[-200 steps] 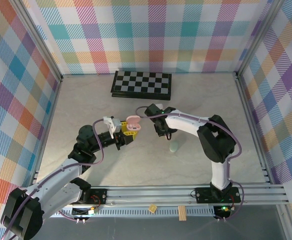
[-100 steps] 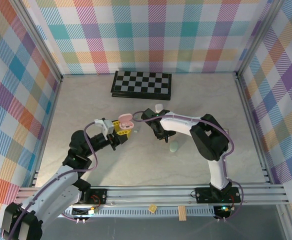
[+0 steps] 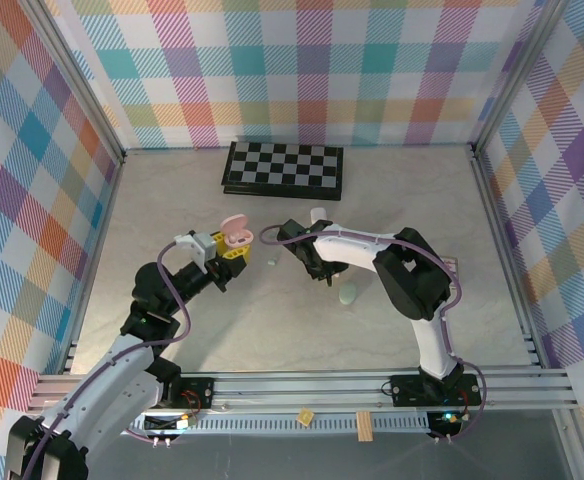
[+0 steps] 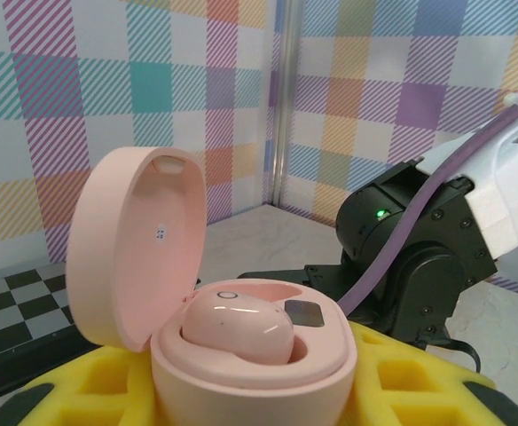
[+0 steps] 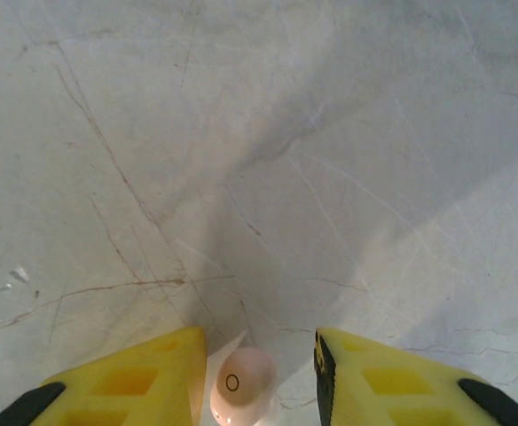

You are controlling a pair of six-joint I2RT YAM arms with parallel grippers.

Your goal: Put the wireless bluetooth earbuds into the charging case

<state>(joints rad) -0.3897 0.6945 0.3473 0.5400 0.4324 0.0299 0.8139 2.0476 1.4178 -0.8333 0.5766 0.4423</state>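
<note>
Pale marbled surface [image 3: 152, 220], plaid walls on three sides. Folded chessboard [image 3: 283, 167] lies at the far wall, well beyond both pincers.

Left arm [image 3: 122, 350] reaches up from the near edge. Right arm [image 3: 412, 280] bends back toward the middle, its wrist pointing down at the surface.

Left pincer [image 3: 228, 246]: held above the surface, yellow fingers [image 4: 73, 386] pressed against the base of a pink charging case [image 4: 241, 364] from either side, so it is pinching the case. Case upright, its lid [image 4: 135, 248] swung open and standing on the left in the wrist view. One pink earbud [image 4: 237, 328] sits in the case, in the well nearest the lid. A dark patch shows beside it; I cannot tell what it is.

Right pincer [image 5: 257, 351]: low over the surface, jaws spread. Between them, on the surface, lies a pale pink earbud [image 5: 241, 383] with a small ring mark on top. It sits just beside the left-hand finger in the wrist view, with a clear gap to the other finger; nothing pinched.

White rounded case [image 3: 319, 213] rests just beyond the right pincer, on the chessboard side. Pale green rounded case [image 3: 348, 295] rests near the right pincer on its near side, toward the arm bases. Tiny pale piece [image 3: 272, 262] lies on the surface between the two pincers, too small to name.
</note>
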